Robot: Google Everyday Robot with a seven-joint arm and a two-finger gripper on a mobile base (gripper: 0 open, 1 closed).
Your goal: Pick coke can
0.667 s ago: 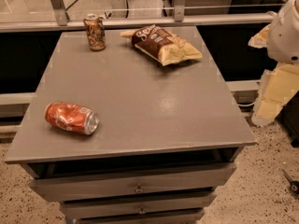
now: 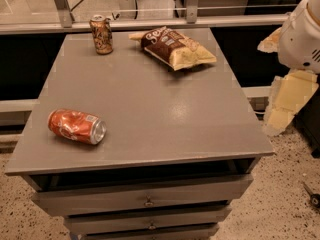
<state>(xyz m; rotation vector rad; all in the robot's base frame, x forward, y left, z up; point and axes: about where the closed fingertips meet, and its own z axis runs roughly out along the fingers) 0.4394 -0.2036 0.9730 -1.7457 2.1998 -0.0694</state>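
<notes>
- The coke can [image 2: 76, 126] lay on its side in the lower left of the frame, near the front left corner of the grey table [image 2: 165, 114]. It was dented, with one silver end turned to the right.
- A darker brown-and-gold can [image 2: 101, 34] stood upright at the upper left, by the table's far edge.
- A brown-and-yellow chip bag [image 2: 175, 46] lay at top centre, right of that can and not touching it.
- The gripper [image 2: 287, 101] hung at the right edge of the frame, beyond the table's right side and well apart from the coke can. It was released.
- Drawers [image 2: 145, 199] sat below the tabletop.
</notes>
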